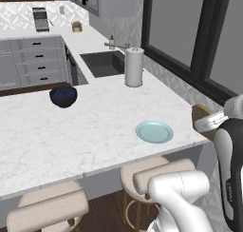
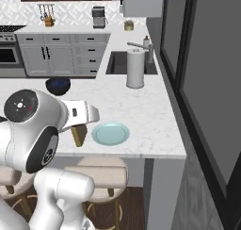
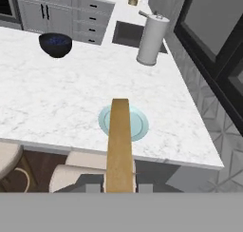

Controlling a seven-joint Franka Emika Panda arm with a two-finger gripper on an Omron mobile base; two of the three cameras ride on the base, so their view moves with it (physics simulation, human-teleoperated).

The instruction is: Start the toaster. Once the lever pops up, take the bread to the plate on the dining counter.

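The gripper (image 2: 79,130) is clamped on the bread (image 3: 119,145), held edge-on, with its long axis running straight out from the hand toward the plate (image 1: 154,131). The plate sits on the dining counter (image 1: 57,140) near its front edge, toward the right-hand corner, directly ahead of the slice. In the hand view the far end of the bread overlaps the plate, though how high it hangs above the counter is hard to judge. 1 dark blue bowl (image 1: 63,96) lies well apart, beyond it a paper towel roll (image 1: 134,67).
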